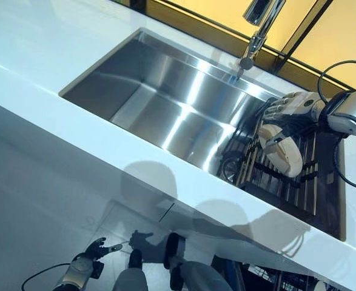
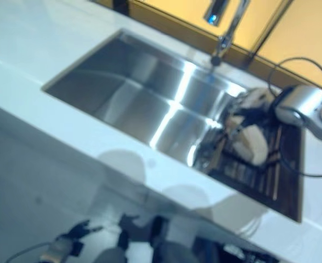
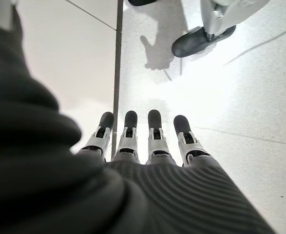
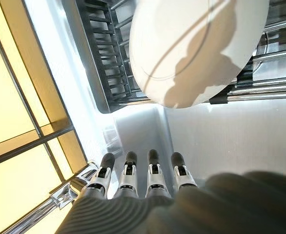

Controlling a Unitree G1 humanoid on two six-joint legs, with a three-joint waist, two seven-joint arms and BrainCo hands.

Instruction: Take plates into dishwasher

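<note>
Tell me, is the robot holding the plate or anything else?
No, nothing is held. The right hand has straight fingers near the cream plate in the sink rack, apart from it. The left hand hangs open over the floor.

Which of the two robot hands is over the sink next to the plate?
The right hand, reaching over the rack beside the cream plate, fingers straight. The left hand hangs low above the floor, away from the counter.

My right arm enters from 3 o'clock in the head views, reaching toward 9 o'clock; my right hand (image 1: 290, 112) is extended with fingers (image 4: 151, 173) straight and parallel. My left arm hangs low at 7 o'clock, and my left hand (image 1: 94, 250) has its fingers (image 3: 154, 132) straight, gripping nothing.
</note>
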